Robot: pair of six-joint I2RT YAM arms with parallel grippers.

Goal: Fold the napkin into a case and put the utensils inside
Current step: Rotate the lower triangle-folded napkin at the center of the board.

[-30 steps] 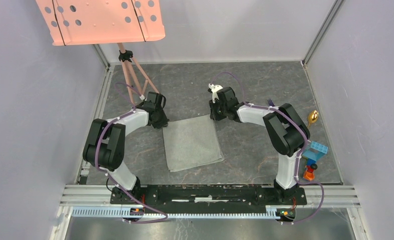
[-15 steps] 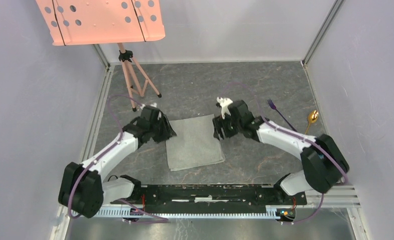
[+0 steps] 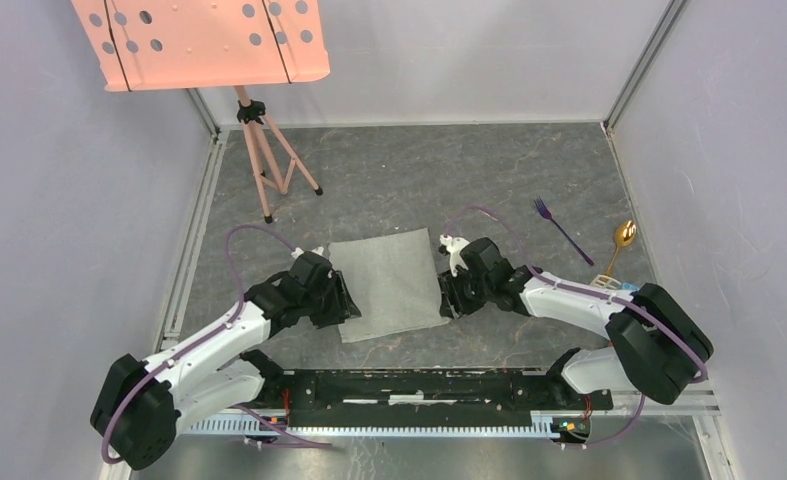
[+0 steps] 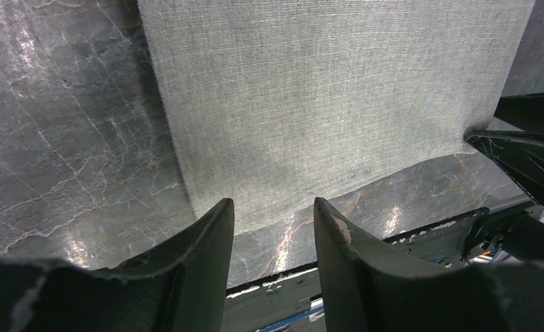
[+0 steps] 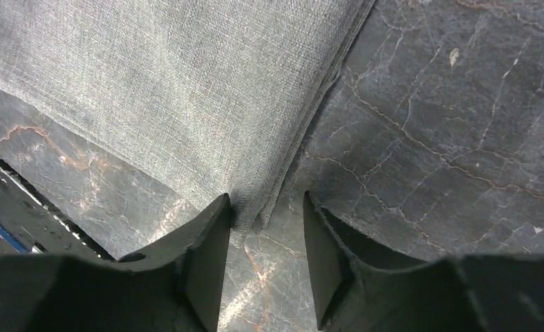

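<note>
At the near corners of the napkin [image 3: 387, 285], both arms sit low over the surface [image 3: 419, 170]. The left gripper [image 3: 347, 302] stands at the near-left corner and the right gripper [image 3: 446, 298] at the near-right corner, the right one closer to its own corner.

Both wrist views show the fingers spread and neither gripper clenched on cloth. The left has the corner hem just ahead of its gap. The right has the corner lying within its gap.

The napkin lies flat and looks roughly square from above, with no clear long axis. A layered edge shows along its right side.

Judgement: the coming move is a paired pinch at these corners.

No case is formed, and nothing lies on or inside the cloth. The fork [image 3: 564, 232] and the spoon [image 3: 617, 250] rest on the bare surface, well off the napkin's right side and nearer the right arm.
</note>
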